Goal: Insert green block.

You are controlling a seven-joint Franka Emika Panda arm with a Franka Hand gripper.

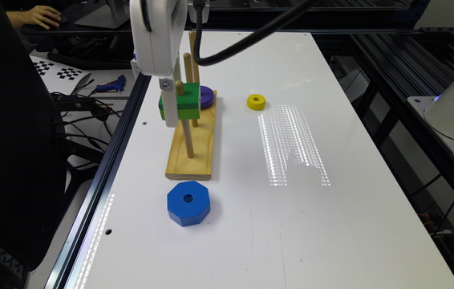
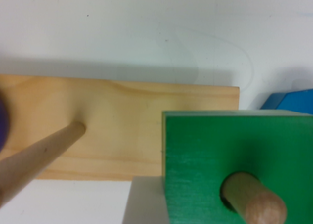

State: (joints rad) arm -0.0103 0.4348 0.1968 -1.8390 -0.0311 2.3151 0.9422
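The green block (image 1: 187,102), dark green over lime, hangs partway down the nearest peg (image 1: 188,140) of the wooden base (image 1: 191,160). The peg's rounded tip (image 1: 179,86) pokes out above the block. My gripper (image 1: 181,110) comes down from above and is shut on the block, one white finger (image 1: 169,110) pressed on its side. In the wrist view the peg tip (image 2: 254,199) stands through the hole of the green block (image 2: 220,150), with a pale finger (image 2: 144,204) against the block's edge.
Two taller pegs rise behind, with a purple ring (image 1: 207,96) at the base's far end. A yellow ring (image 1: 256,102) lies toward the exterior view's right, and a blue octagon (image 1: 188,202) in front of the base. A person's hand (image 1: 40,16) rests beyond the table.
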